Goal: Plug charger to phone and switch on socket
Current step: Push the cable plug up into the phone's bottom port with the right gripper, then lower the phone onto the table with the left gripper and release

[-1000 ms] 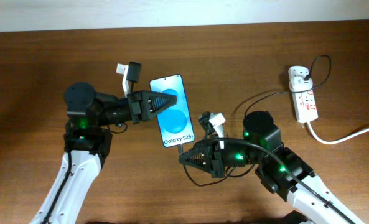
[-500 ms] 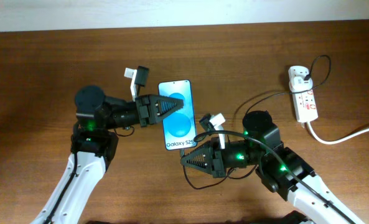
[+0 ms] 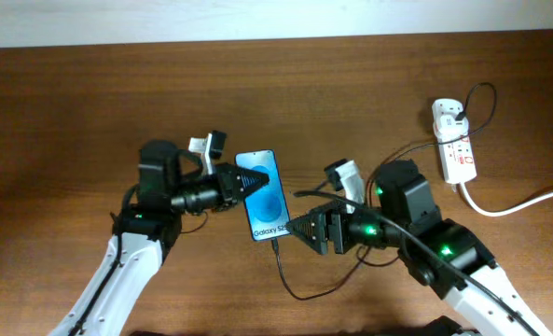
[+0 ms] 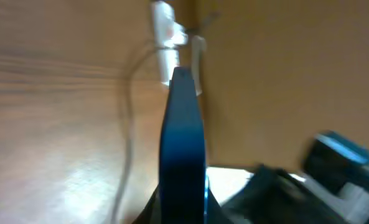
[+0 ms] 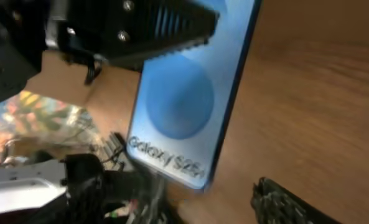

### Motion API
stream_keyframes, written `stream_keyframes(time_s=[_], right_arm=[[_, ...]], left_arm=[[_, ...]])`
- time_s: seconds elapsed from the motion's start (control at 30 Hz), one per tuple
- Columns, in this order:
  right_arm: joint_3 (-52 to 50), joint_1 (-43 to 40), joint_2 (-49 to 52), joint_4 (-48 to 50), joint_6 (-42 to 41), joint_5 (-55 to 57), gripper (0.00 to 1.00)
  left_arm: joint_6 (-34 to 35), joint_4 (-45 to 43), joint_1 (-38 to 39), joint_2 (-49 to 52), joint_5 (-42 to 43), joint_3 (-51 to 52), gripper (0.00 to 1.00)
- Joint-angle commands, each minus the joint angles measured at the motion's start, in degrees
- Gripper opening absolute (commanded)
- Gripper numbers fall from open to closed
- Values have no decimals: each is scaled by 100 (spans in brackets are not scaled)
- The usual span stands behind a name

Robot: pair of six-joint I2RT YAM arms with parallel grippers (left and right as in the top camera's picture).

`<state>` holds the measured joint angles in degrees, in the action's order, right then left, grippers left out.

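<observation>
Both arms closer together than one second back: left arm has lowered the phone; right arm has shifted right.

Slim blue-screened smartphone with black "Galaxy S25" text (image 3: 265,194) is held above mid-desk, screen up, between the two arms. Left end effector (image 3: 248,182) is clamped on its upper part. Right wrist view shows one ribbed black finger (image 5: 162,25) lying across the top of the screen. Left wrist view shows the phone edge-on between the fingers.

Right end effector (image 3: 299,227) is just beside the phone's lower right corner. Its fingers (image 5: 284,199) stand apart in the right wrist view; nothing clearly between them, lower frame blurred.

Long thin black charger cable (image 3: 278,261) meets the phone's bottom edge, then loops toward the near desk edge and back under the right arm. Cannot tell if the tip is seated.

Small white oblong power strip with red switch marks (image 3: 459,154) lies at the far right of the brown wooden desk (image 3: 71,93), well apart from the phone. White plug adapter (image 3: 449,112) sits in its far end. Thick white cord (image 3: 518,201) runs off right.
</observation>
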<state>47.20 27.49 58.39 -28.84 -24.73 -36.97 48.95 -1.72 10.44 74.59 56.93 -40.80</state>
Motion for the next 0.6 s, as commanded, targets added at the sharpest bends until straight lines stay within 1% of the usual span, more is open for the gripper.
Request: stream_keyframes(time_s=[0.0, 0.03, 0.07, 0.1, 0.17, 0.2, 0.3, 0.37, 0.4, 0.43, 0.5, 0.57], right_arm=[[334, -24, -474, -614, 203, 1071, 81], [334, -24, -586, -804, 205, 1224, 81], [334, -24, -638, -874, 203, 1261, 81], [334, -24, -673, -892, 201, 1261, 81], [334, -24, -671, -1005, 203, 1261, 81], [334, -24, -671, -1108, 203, 1263, 81], [334, -24, -671, -1169, 203, 1263, 81], [334, -24, -671, -1172, 203, 1261, 81], [334, -24, -671, -1169, 201, 1261, 82], [334, -24, -671, -1172, 201, 1259, 82], [334, -24, -671, -1198, 203, 1263, 82], [334, -24, -671, -1198, 203, 1263, 82]], left_arm=[[-1080, 138, 393, 116, -1818, -50, 0], [-1246, 120, 535, 334, -2175, -50, 0], [-1309, -26, 621, 627, -2223, -50, 0], [-1327, -393, 684, 1088, -2168, -50, 0], [-1325, -1285, 693, 2026, -1650, -52, 0], [-1322, -1637, 693, 2426, -1464, -57, 3], [-1322, -1593, 693, 2697, -1486, -57, 5], [-1322, -1423, 693, 2841, -1641, -57, 12], [-1322, -1373, 693, 2935, -1641, -57, 19], [-1320, -1272, 693, 2992, -1672, -57, 33], [-1320, -890, 693, 2999, -1882, -55, 38], [-1322, -846, 693, 2999, -1902, -55, 42]])
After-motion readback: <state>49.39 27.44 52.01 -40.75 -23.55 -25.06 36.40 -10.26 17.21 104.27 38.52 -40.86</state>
